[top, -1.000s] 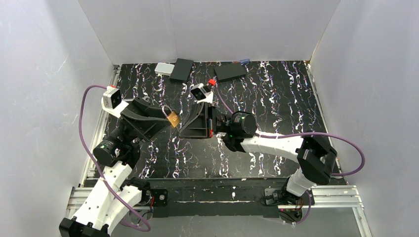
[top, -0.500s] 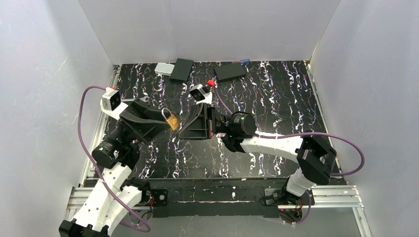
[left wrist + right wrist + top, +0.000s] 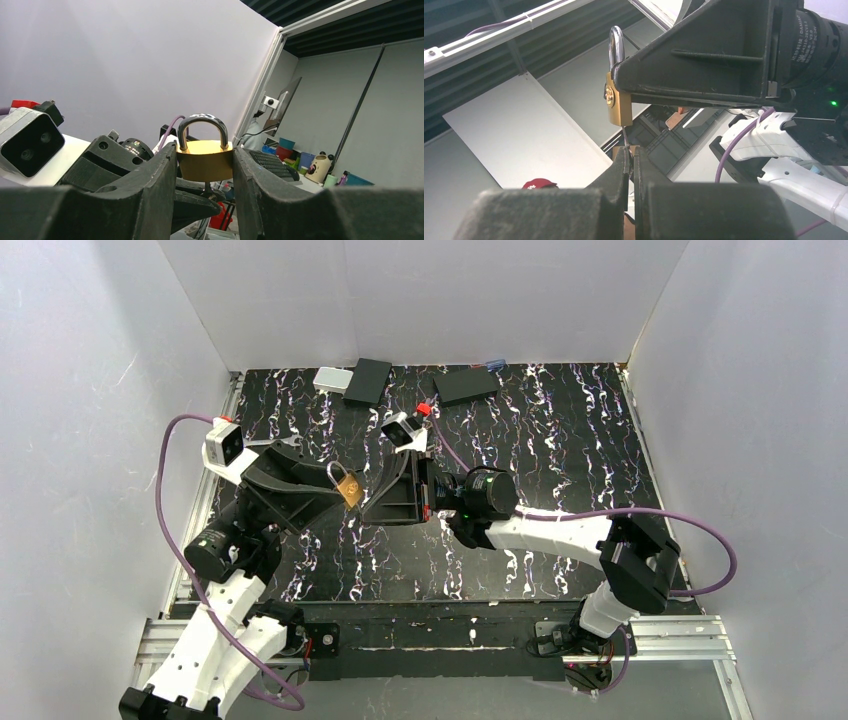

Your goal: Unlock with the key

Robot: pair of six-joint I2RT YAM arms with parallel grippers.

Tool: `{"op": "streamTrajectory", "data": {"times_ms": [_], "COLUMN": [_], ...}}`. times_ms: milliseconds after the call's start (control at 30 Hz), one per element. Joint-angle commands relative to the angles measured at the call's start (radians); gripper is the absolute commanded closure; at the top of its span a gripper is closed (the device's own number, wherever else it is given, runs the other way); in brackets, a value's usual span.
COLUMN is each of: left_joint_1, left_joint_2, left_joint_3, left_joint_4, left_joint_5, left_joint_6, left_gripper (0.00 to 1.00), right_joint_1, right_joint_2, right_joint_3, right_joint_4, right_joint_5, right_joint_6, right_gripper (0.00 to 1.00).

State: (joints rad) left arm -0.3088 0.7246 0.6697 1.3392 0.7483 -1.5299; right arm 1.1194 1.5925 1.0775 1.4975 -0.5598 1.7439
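Note:
A brass padlock (image 3: 348,487) with a steel shackle is held up in the air over the mat, clamped between the fingers of my left gripper (image 3: 345,492). In the left wrist view the padlock (image 3: 204,160) sits upright between the two black fingers, shackle closed. My right gripper (image 3: 372,502) meets it from the right, shut on the key. In the right wrist view the key (image 3: 626,140) runs as a thin blade from the pinched fingertips (image 3: 623,155) up into the bottom of the padlock (image 3: 618,102).
Two flat black boxes (image 3: 368,381) (image 3: 466,386) and a small silver box (image 3: 331,379) lie at the far edge of the black marbled mat (image 3: 560,440). White walls close the sides and back. A purple cable (image 3: 640,515) loops at each arm.
The left arm has shifted slightly with the padlock, and the right wrist has turned a little. Both grips are unchanged.

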Motion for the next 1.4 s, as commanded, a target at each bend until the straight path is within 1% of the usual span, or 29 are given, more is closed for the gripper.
{"op": "streamTrajectory", "data": {"times_ms": [0, 133, 333, 533, 767, 933, 1167, 1267, 1367], "left_joint_1": [0.001, 0.001, 0.001, 0.001, 0.001, 0.002, 0.001, 0.001, 0.001], "left_joint_2": [-0.014, -0.013, -0.001, -0.005, -0.013, -0.016, -0.03, -0.034, -0.038], "left_joint_3": [0.033, 0.03, 0.035, 0.038, 0.02, 0.013, -0.014, -0.017, -0.011], "left_joint_4": [0.057, 0.056, 0.055, 0.052, 0.049, 0.038, 0.037, 0.046, 0.053], "left_joint_5": [0.103, 0.125, 0.151, 0.172, 0.163, 0.17, 0.125, 0.107, 0.084], "left_joint_6": [0.006, 0.024, 0.033, 0.04, 0.049, 0.06, 0.065, 0.06, 0.052], "left_gripper": [1.0, 1.0, 1.0, 1.0, 1.0, 1.0, 1.0, 1.0, 1.0], "right_joint_1": [-0.003, -0.004, -0.007, -0.013, -0.028, -0.032, -0.032, -0.032, -0.032], "right_joint_2": [-0.021, -0.017, -0.001, -0.02, -0.031, -0.029, -0.048, -0.032, 0.001], "right_joint_3": [0.03, 0.016, -0.003, -0.023, -0.039, -0.018, 0.015, 0.027, 0.054], "right_joint_4": [0.108, 0.102, 0.139, 0.129, 0.127, 0.128, 0.109, 0.14, 0.21], "right_joint_5": [0.06, 0.083, 0.1, 0.11, 0.125, 0.117, 0.103, 0.124, 0.139], "right_joint_6": [0.008, 0.027, 0.078, 0.078, 0.067, 0.068, 0.017, 0.045, 0.105], "right_gripper": [0.99, 0.99, 0.99, 0.99, 0.99, 0.99, 0.99, 0.99, 0.99]}}
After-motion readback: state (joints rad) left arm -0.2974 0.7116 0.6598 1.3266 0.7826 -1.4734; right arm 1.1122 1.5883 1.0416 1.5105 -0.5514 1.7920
